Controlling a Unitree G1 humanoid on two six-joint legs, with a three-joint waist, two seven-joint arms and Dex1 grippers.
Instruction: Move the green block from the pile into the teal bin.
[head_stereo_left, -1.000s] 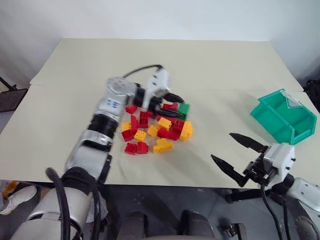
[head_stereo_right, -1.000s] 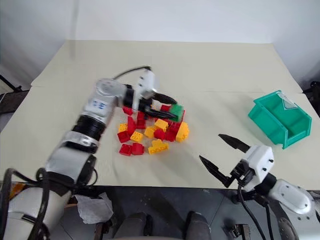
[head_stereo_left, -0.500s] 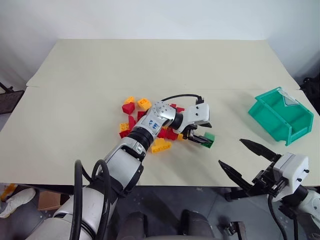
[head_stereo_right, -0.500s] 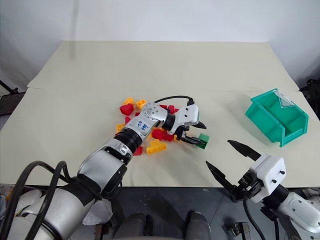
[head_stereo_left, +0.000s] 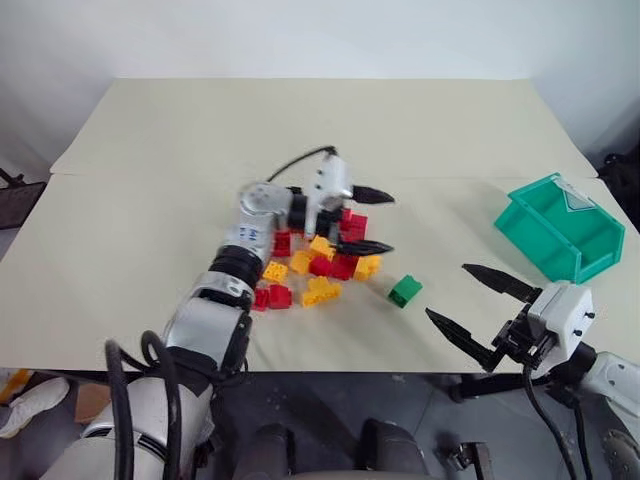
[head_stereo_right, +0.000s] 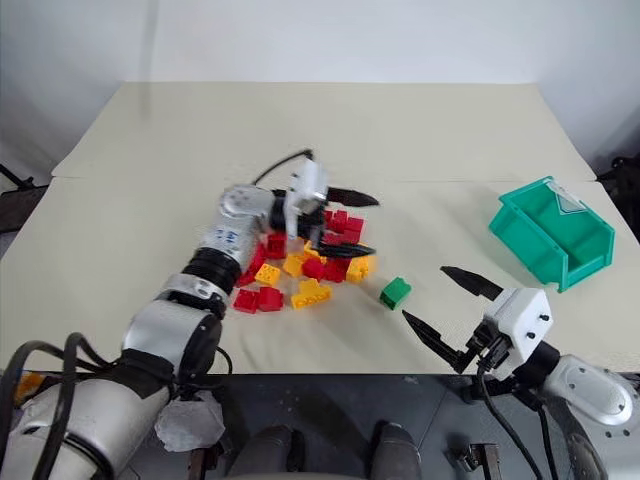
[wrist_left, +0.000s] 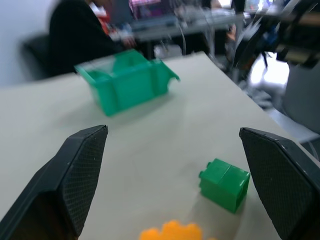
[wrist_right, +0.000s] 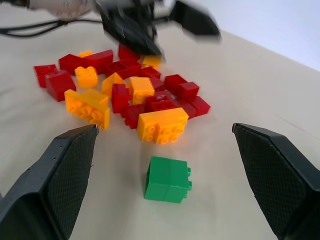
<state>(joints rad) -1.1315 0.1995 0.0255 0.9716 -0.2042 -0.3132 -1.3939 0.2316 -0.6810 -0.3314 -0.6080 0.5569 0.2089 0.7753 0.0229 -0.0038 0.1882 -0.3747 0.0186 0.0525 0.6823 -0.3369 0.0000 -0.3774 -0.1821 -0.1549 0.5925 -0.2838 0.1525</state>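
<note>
While the green block (head_stereo_left: 405, 291) lies alone on the cream desk (head_stereo_left: 150, 200), it sits just off the right edge of the pile (head_stereo_left: 312, 262) of red and yellow bricks, touching none of them. It rests flat on the desk, with nothing holding it. From the right wrist view the block (wrist_right: 168, 179) lies in front of a yellow brick (wrist_right: 162, 125) at the near edge of the pile, with a small gap between the two.

The left tool (head_stereo_left: 366, 220) hangs over the right part of the pile with its two black fingers spread wide apart and nothing between them. One finger (head_stereo_left: 372, 194) reaches out past the far side of the pile, and the other sits above the bricks nearest the block. The tool points toward the robot's right, and the block lies beyond its fingertips, clear of both.

The right tool (head_stereo_left: 481, 311) is near the front edge of the desk, to the right of the block and close to it. Its fingers are also spread wide and empty.

The teal bin (head_stereo_left: 560, 228) stands at the right side of the desk, well apart from the block and the pile. In the left wrist view it (wrist_left: 125, 81) sits beyond the block (wrist_left: 224, 184), and a person in dark clothing shows blurred behind the desk.
</note>
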